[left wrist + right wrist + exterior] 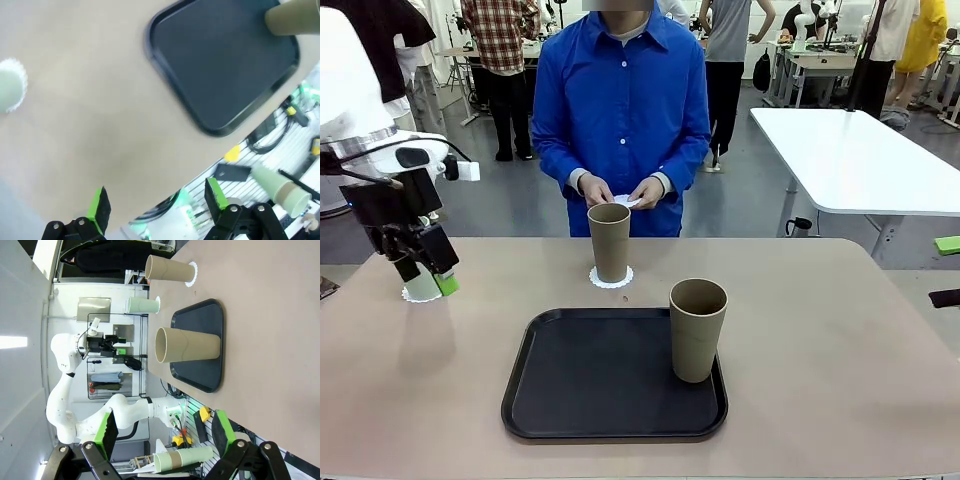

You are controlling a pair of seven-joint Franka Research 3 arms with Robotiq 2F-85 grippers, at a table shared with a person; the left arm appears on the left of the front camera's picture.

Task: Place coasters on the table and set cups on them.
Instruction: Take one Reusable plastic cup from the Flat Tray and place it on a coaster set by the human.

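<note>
A tan cup (610,240) is seen upright on a white scalloped coaster (611,278) at the middle of the front view, on the beige desk (840,340). A second tan cup (698,330) is stood upright on the right part of a black tray (590,385), at lower centre of the frame. At the left of the frame a mint cup (420,288) is set on a second coaster (406,295) and is partly covered by the left gripper (428,278), which is hung in front of it with its fingers pointed down.

Beyond the far edge of the desk, at upper centre, a small white paper piece (626,201) is held between the hands (592,188) of a person (620,90) in a blue shirt; its edge is too small to be made out.

In the left wrist view, the left gripper (157,202) is shown with its jaws spread wide and nothing between them; the mint cup lies at the left edge, well apart from the fingers, and the tray is at upper right.

In the right wrist view, the right gripper (165,432) is likewise spread wide and empty, with the tray and its cup at the middle of the frame.
</note>
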